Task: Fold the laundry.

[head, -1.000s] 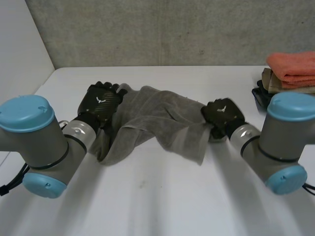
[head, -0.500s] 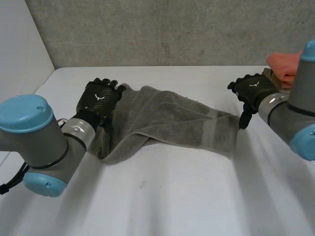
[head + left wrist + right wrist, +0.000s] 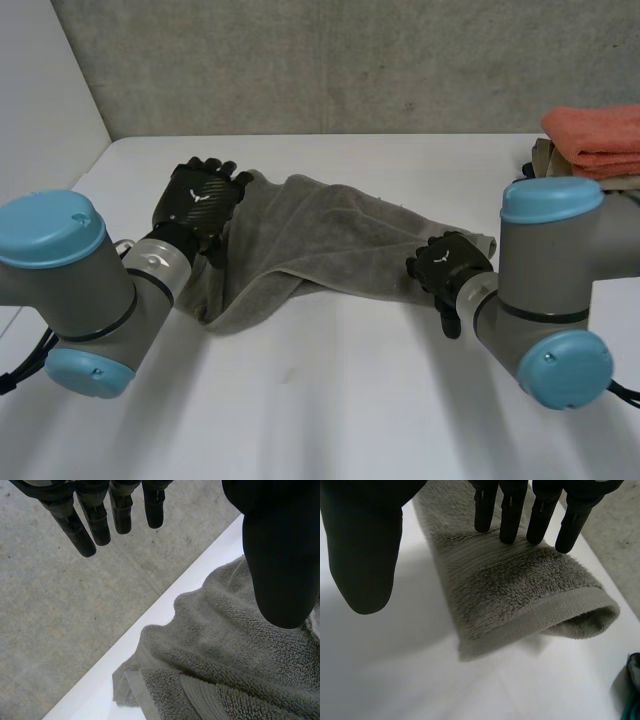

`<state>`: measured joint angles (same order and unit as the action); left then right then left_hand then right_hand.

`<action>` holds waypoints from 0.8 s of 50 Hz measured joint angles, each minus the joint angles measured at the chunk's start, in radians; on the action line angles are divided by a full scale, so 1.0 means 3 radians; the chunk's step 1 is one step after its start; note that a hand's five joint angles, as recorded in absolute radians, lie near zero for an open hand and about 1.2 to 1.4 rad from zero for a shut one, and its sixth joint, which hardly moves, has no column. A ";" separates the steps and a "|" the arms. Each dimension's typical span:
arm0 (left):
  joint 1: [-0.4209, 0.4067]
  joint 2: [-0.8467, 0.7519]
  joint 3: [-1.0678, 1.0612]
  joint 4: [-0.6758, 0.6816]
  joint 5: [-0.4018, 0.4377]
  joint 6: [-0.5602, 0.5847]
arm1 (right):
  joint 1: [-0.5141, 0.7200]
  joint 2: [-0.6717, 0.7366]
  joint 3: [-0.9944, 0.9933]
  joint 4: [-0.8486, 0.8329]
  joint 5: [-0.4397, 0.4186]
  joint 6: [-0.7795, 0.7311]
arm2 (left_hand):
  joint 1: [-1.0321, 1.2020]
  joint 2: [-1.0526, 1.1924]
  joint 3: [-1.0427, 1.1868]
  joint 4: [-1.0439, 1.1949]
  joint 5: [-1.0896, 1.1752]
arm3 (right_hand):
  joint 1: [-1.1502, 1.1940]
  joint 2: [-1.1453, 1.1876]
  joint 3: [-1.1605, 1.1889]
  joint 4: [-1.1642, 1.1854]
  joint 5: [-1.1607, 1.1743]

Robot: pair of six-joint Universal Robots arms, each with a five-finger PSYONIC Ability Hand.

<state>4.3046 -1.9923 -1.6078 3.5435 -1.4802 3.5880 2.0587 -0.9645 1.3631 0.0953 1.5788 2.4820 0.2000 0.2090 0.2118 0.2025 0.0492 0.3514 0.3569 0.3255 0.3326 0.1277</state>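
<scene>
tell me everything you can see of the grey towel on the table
The grey terry-cloth towel lies rumpled and unfolded across the white table. It looks soft and looped, with a flat woven band and hem near its right end, which is doubled over. The left hand hangs open over its bunched left end; the right hand, also open, is over its right end.

The right arm [image 3: 552, 262] partly hides the folded stack [image 3: 596, 142] beside it.

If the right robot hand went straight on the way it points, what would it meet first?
Most likely the grey towel: the right robot hand points its straight fingers at the towel's folded end, close above it. Whether they touch it is unclear.
</scene>
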 measured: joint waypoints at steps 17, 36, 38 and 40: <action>0.0080 -0.0024 0.0032 0.0000 0.0018 0.0000 | -0.0253 0.0722 -0.0632 -0.0618 -0.0393 -0.0262 | 0.0000 0.0000 0.0000 0.0000 0.0000 | 0.0868 0.0889 0.0994 0.0956 0.1065; 0.0187 -0.0001 0.0067 -0.0082 0.0027 0.0009 | -0.0295 0.0512 -0.0740 -0.0578 -0.0470 0.0047 | 0.0000 0.0000 0.0000 0.0000 0.0000 | 0.2322 0.2699 0.2861 0.2869 0.2802; 0.0216 0.0027 0.0062 -0.0130 0.0034 0.0011 | -0.0280 0.0311 -0.0682 -0.0538 -0.0498 0.0182 | 0.0000 0.0000 0.0000 0.0000 0.0000 | 0.2322 0.2699 0.2861 0.2874 0.2802; 0.0272 0.0064 0.0056 -0.0226 0.0062 0.0015 | -0.0261 0.0080 -0.0646 -0.0432 -0.0539 0.0322 | 0.0000 0.0000 0.0000 0.0000 0.0000 | 0.2322 0.2699 0.2861 0.2874 0.2802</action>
<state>4.3863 -1.9730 -1.5910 3.4756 -1.4615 3.5925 1.9803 -0.9405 1.1694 -0.0343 1.4170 2.5786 0.2000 0.2090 0.2119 0.2025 0.0491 1.0479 1.1667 1.1838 1.1949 0.9683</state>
